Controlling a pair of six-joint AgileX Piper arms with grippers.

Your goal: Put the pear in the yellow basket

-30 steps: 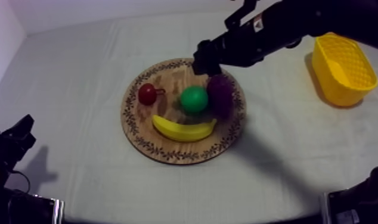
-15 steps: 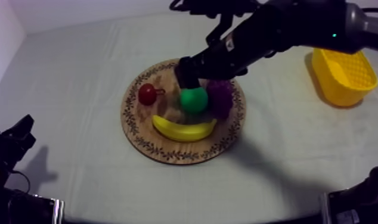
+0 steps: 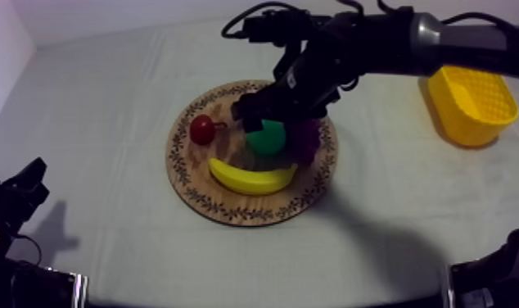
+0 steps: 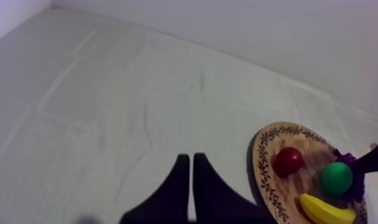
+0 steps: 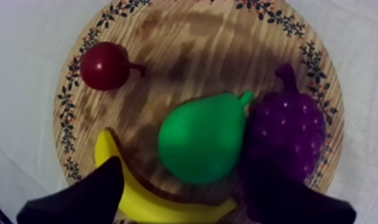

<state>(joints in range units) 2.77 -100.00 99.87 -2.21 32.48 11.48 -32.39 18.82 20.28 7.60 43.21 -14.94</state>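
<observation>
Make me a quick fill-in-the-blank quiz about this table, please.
1. The wooden board carries ____ toy fruits.
2. The pear, beside the bunch of grapes, is coloured ____.
3. The right hand hovers over the pear with its fingers ____.
4. The left hand is away from the board, with its fingers ____.
Missing words: four; green; open; shut.
</observation>
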